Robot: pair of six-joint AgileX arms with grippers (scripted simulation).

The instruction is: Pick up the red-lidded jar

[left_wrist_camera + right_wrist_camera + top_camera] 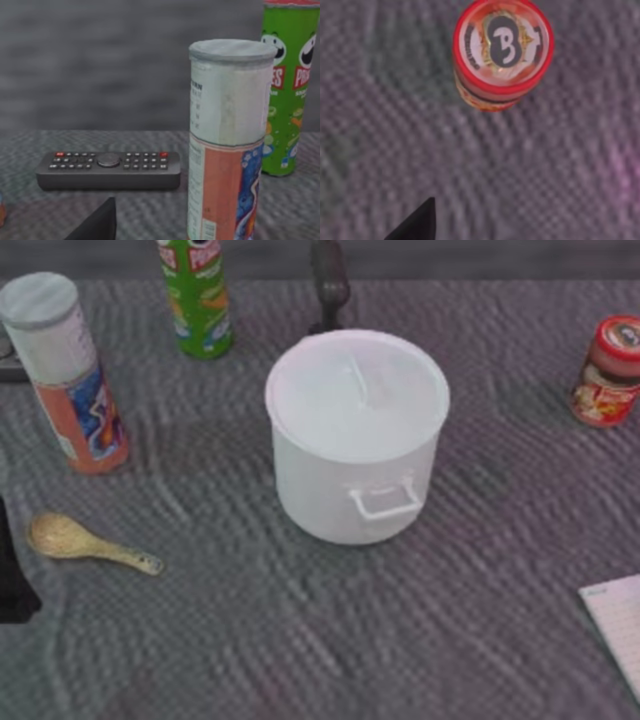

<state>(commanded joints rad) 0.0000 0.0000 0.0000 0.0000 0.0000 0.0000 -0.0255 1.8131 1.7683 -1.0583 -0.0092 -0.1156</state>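
The red-lidded jar [607,372] stands upright at the far right of the bench [300,640], well apart from the white pot [356,435] in the middle. My right wrist view looks almost straight down on its round red lid [503,46], so my right arm hangs above it. Only a dark sliver of that gripper [417,222] shows, and I cannot tell whether its jaws are apart or together.

To do this well, I judge I should centre over the lid, spread the jaws wider than the jar, come straight down and close on the labelled body below the lid, where the wall is straight.

The jar is squat and cylindrical, with a smooth lid and a glossy red-and-yellow label, likely slick. The bench cover is a grey, ribbed weave.

My left arm is parked at the left edge, near the orange-blue canister [65,370], the green chip tube [197,295] and a remote [108,170]; its jaws' state is also hidden.
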